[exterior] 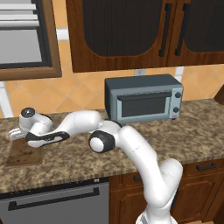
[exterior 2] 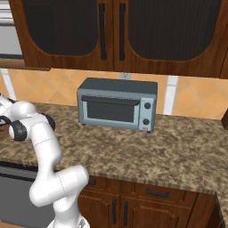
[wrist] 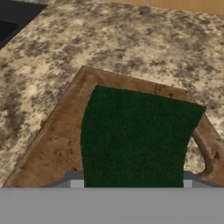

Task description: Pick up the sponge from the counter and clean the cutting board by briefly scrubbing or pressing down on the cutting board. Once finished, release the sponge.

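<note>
The hand [exterior: 16, 134] is clamped on the sponge [wrist: 136, 139], which sits between its fingers and right over the board [wrist: 54, 146]; from the hand view the green block covers most of the wood below it, though whether it is pressed flat against the surface or held just above I cannot tell; the step in hand looks like the scrubbing itself, with the pickup already done.

The next move, as I judge it, calls for a short press or rub down into the board, then parting the fingers so the sponge drops free on the wood; the risk is sliding the board along the desk [exterior: 183, 140] rather than wiping it.

The left base view shows the arm stretched out low with the hand above the board's near end, and a toaster oven [exterior: 144, 99] standing well behind the arm; the sponge itself is hidden there under the hand; the hand view gives the sponge and the board's handle tab below it; the right base view shows the oven and much of the arm along the picture's left side.
</note>
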